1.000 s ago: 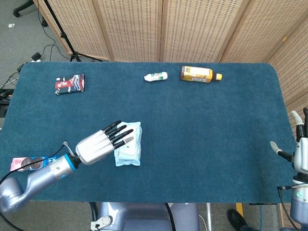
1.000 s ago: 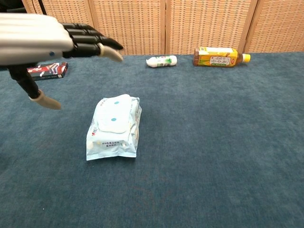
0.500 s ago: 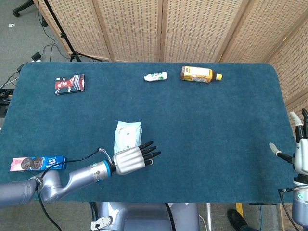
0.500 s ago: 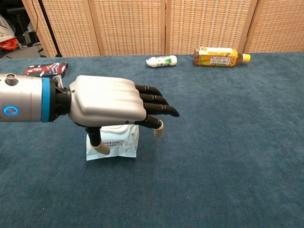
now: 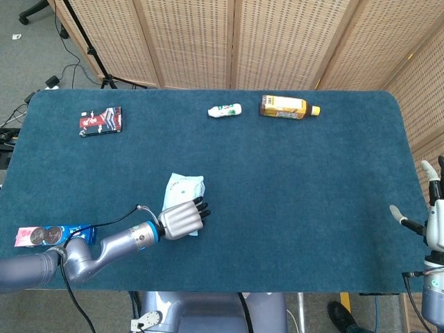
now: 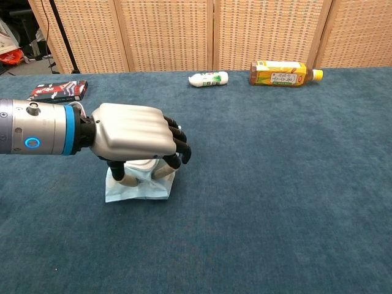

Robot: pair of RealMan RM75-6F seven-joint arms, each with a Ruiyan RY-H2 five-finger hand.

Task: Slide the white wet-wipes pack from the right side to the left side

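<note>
White soft plastic wet-wipes pack sits under my left hand, fingers curled over its near end; I should press lightly and drag flat toward the desk's left edge.

The left robot hand covered most of the wet-wipes pack; the right robot hand was cut off at the frame edge.

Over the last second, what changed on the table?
The left hand swung from above the pack's far end to its near end, came down and curled its fingers over the wet-wipes pack, which shifted slightly left. The right hand, bottles and snack boxes stayed put.
</note>
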